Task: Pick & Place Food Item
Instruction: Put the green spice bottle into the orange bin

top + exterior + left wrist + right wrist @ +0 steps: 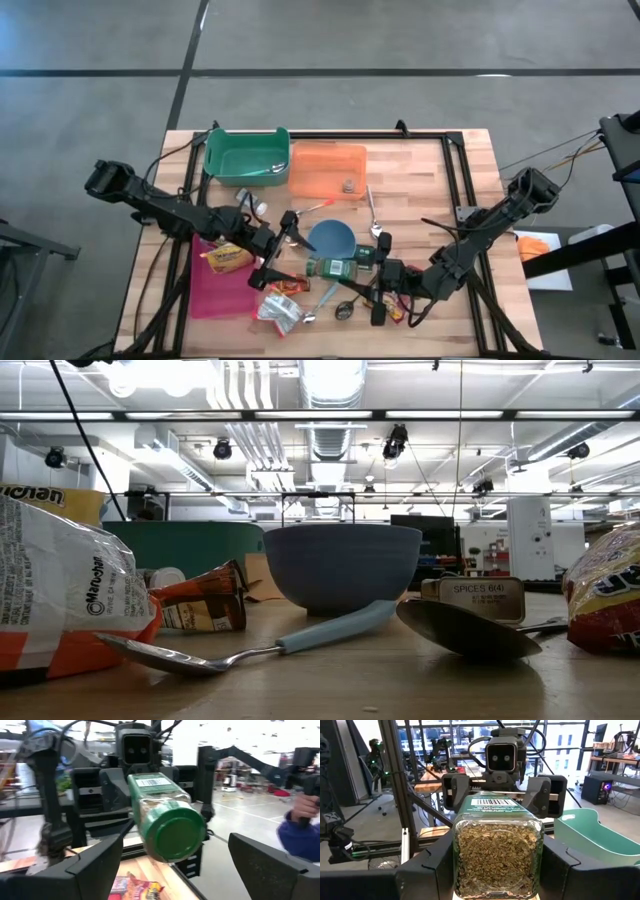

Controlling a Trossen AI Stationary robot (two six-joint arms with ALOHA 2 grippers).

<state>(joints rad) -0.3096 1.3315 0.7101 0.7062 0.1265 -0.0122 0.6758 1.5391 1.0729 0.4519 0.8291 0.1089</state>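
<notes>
A glass spice jar [333,267] with a green lid [179,833] and a barcode label hangs level above the table's near middle. My right gripper [497,845] is shut on its bottom end, coming from the table's right side [385,272]. My left gripper [175,842] faces it from the left [283,250], open wide. Its fingers stand on either side of the lid end without touching it. The low view shows neither the arms nor the jar. My right gripper pinches the jar's glass body near its bottom end [462,855] between its two fingers [427,865]. The fingers lie level along the jar, coming from the table's right. The jar is lifted clear of the table and lies level, its lid toward my left gripper.
A green bin [246,155] and an orange bin [328,170] stand at the back. A blue bowl [331,238], a pink mat [212,285], snack packets [228,258], spoons [372,215] and a spice tin [485,598] crowd the table under the grippers. A person's sleeve [300,832] shows beyond the table.
</notes>
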